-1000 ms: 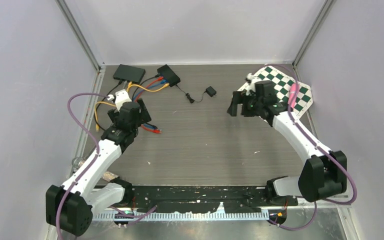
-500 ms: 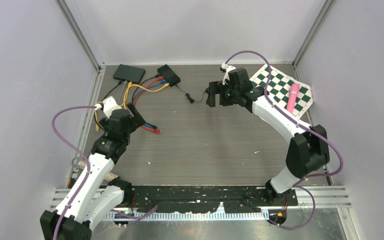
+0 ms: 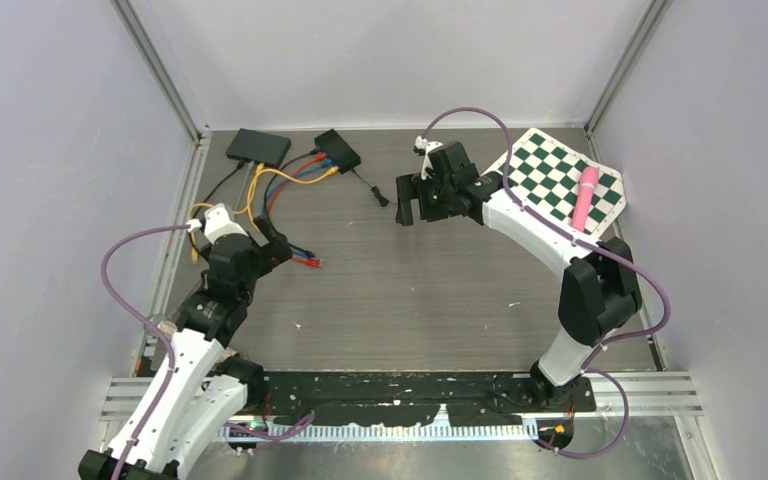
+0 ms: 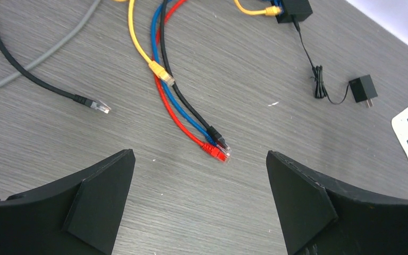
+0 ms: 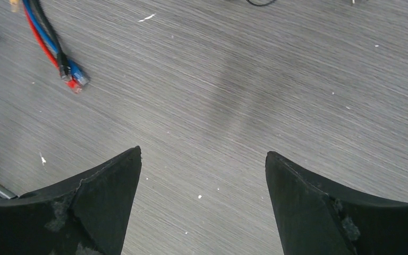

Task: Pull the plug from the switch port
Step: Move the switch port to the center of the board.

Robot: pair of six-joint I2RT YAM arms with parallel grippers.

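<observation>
Two black switch boxes lie at the back left, a flat one [image 3: 257, 146] and a smaller one [image 3: 338, 150] [image 4: 293, 7]. Yellow, blue and red cables run from the smaller box, and a yellow plug [image 4: 268, 10] sits in its port. My left gripper [image 3: 278, 240] [image 4: 201, 159] hangs open over bare table, just short of the loose red plug end [image 4: 218, 153] [image 3: 312, 262]. My right gripper [image 3: 412, 208] [image 5: 203, 156] is open too, right of the smaller box, with nothing between its fingers.
Loose black [image 4: 96, 105] and yellow [image 4: 160, 73] cable ends lie on the table. A black power adapter [image 4: 362, 89] with its cord [image 3: 380, 195] is beside my right gripper. At the back right, a pink object [image 3: 585, 195] rests on a checkerboard mat [image 3: 550, 175].
My right arm has swung left from over the checkerboard to the back middle of the table. My left arm has drawn back a little toward the near left. Both grippers stayed open.
</observation>
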